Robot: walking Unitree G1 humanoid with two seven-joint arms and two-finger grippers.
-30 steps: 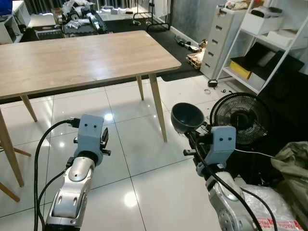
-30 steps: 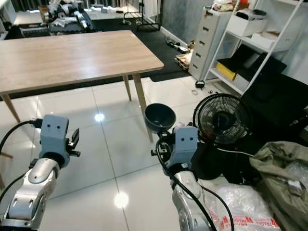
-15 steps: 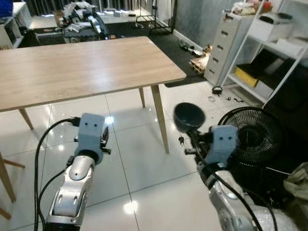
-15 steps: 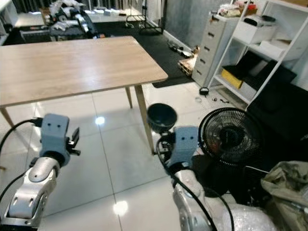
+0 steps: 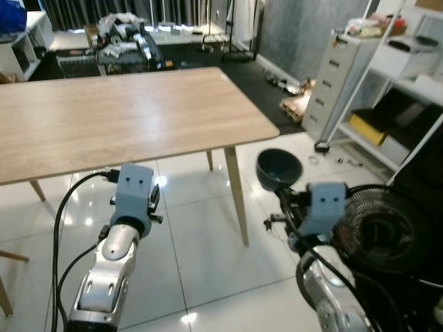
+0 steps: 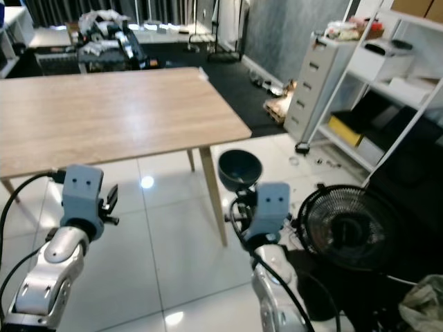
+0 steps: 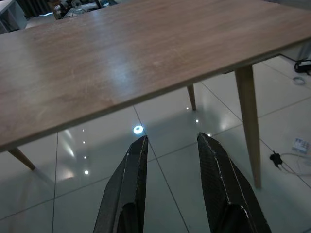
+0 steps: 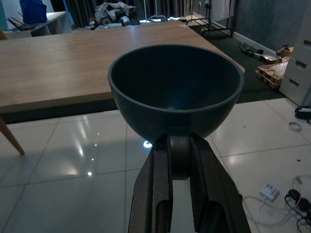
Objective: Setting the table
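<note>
Gripping the dark bowl (image 8: 175, 90) at its base, the right gripper (image 8: 178, 170) holds it upright in the air, off the table's (image 5: 104, 117) near right corner, beside the table leg (image 5: 237, 197). The left gripper (image 7: 170, 165) hovers over the floor (image 7: 165, 131) before the table's near edge, fingers spread, grasping nothing.

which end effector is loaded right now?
The right end effector, clamped on the dark bowl at its base, off the wooden table corner. The left end effector is open, holding nothing.
</note>
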